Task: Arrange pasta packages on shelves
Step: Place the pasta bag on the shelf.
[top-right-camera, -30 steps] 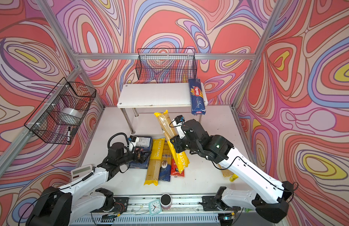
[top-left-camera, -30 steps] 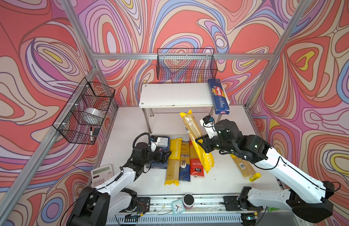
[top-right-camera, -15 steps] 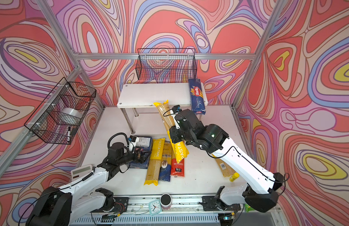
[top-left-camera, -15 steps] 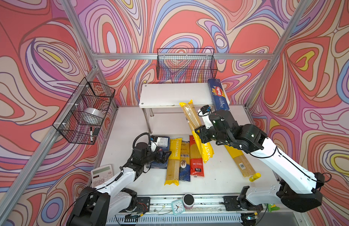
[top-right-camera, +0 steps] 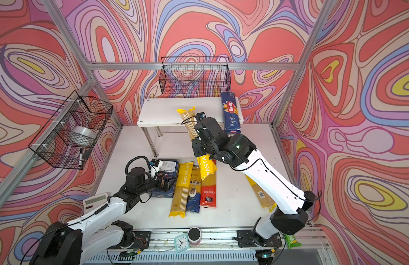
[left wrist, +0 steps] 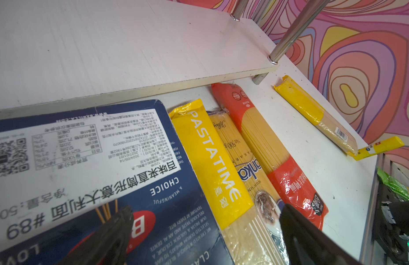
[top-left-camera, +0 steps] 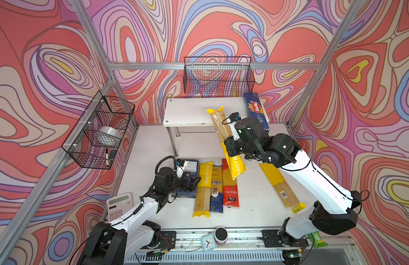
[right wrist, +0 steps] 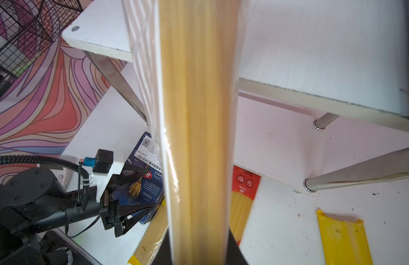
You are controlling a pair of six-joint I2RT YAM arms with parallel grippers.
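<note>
The yellow spaghetti pack (top-left-camera: 223, 133) you are moving sits tilted in the centre of both top views. Your right gripper (top-left-camera: 231, 149) is clamped tight on it about halfway along its length. In the picture its upper crimped end overlaps the front edge of the top board of the white shelf rack (top-left-camera: 189, 112). Its lower end, printed PASTA, hangs above the red pack (top-left-camera: 230, 188) lying on the table (top-left-camera: 256, 218). In the right wrist view the strands fill the middle of the frame and hide most of the fingers. On the right end of the top board lies a slim blue box (top-left-camera: 256, 110), its near end sticking out past the front edge. Below centre, four packages lie side by side: a wide blue box (top-left-camera: 187, 169), a yellow PASTATIME pack (top-left-camera: 203, 190), a dark blue pack (top-left-camera: 216, 192) and the red pack. Another yellow pack (top-left-camera: 279, 185) lies apart at lower right, partly under your right arm. Your left gripper (top-left-camera: 192, 182) hovers low over the wide blue box and the PASTATIME pack, jaws spread and holding nothing. Its fingers (left wrist: 116, 231) do not touch the packages.
</note>
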